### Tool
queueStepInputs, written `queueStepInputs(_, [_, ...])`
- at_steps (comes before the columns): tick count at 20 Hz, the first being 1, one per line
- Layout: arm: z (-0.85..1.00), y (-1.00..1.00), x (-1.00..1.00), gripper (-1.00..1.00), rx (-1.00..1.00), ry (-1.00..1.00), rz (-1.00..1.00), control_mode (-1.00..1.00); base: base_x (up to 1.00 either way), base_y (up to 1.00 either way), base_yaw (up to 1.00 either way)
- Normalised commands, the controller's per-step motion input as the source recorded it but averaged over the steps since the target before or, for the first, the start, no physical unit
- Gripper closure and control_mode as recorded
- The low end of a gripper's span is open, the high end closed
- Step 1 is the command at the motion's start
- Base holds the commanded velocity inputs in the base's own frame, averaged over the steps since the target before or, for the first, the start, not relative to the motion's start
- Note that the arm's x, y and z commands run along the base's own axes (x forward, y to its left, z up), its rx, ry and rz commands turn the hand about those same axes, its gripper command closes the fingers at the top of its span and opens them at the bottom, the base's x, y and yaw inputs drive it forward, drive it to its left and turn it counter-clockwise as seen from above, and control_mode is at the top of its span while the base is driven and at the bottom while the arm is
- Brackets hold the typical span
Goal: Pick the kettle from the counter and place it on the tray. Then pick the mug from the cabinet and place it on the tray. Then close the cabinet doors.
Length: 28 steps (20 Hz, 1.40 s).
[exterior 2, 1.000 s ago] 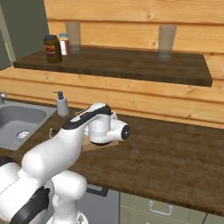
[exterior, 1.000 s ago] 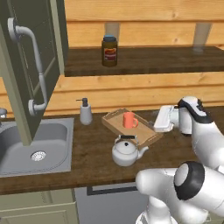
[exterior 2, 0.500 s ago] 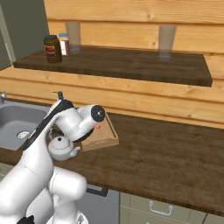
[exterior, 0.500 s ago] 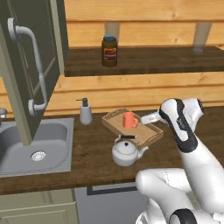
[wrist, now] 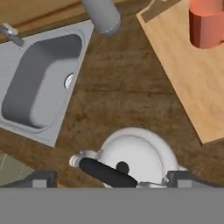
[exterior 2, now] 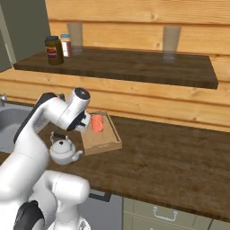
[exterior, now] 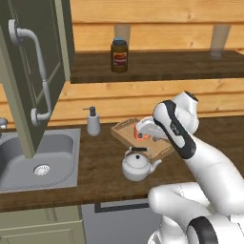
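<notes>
The kettle (exterior: pixel 137 165) stands on the counter (exterior: pixel 105 174) near its front edge, just off the tray (exterior 2: pixel 109 142); the mug (exterior 2: pixel 97 123) sits on the tray; the gripper (wrist: pixel 111 178) hangs spread wide above the kettle, holding nothing; sink (exterior: pixel 33 159) toward the left end

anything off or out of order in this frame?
Yes. The orange-red mug already stands on the light-wood tray, while the squat silver kettle sits on the dark wood counter beside the tray, though the kettle should go first. Nothing is spilled or tipped. The open gripper hangs over the kettle.
</notes>
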Motion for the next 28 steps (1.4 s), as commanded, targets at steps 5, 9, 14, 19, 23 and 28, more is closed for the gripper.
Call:
queueStepInputs(5, [-0.31,0.06,-0.09,-1.00,-0.12,0.20,0.27,-1.00,0.00,0.00,0.00])
queueStepInputs(9, [-0.01,0.03,-0.10,-1.00,-0.18,-0.06,0.32,-1.00,0.00,0.00,0.00])
queueStepInputs(14, [0.00,0.10,-0.25,-1.00,-0.18,-0.10,0.30,-1.00,0.00,0.00,0.00])
queueStepInputs(19, [0.00,0.18,-0.56,-1.00,-0.11,-0.09,0.34,-1.00,0.00,0.00,0.00])
queueStepInputs(23, [0.00,0.09,-0.11,-1.00,-0.07,-0.01,0.29,-1.00,0.00,0.00,0.00])
queueStepInputs(28, [-0.02,0.08,0.29,-1.00,-0.09,-0.02,0.24,-1.00,0.00,0.00,0.00])
